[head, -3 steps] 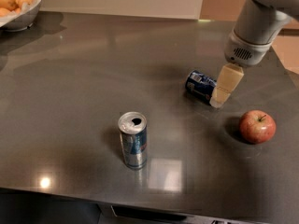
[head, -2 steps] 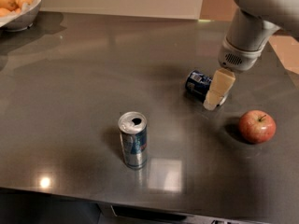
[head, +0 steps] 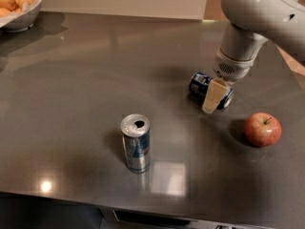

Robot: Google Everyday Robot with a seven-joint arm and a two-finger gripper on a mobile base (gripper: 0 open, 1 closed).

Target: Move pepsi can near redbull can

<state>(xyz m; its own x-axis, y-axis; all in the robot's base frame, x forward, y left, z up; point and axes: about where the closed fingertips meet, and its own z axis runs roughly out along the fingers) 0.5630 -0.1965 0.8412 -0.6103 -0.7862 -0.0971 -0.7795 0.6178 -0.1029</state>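
Note:
The pepsi can is dark blue and lies on its side on the dark table, right of the middle. My gripper hangs from the grey arm at the upper right. It is down at the can, with its cream tip across the can's front side. The redbull can stands upright, slim and silver-blue with an open top, nearer the front edge and to the left of the pepsi can, well apart from it.
A red apple lies to the right of the pepsi can, close to my gripper. A white bowl of yellow fruit stands at the far left corner. The table's front edge runs along the bottom.
My arm has shifted a little to the left and lower, so the gripper now lies across the middle of the pepsi can. The cans and the apple have not moved.

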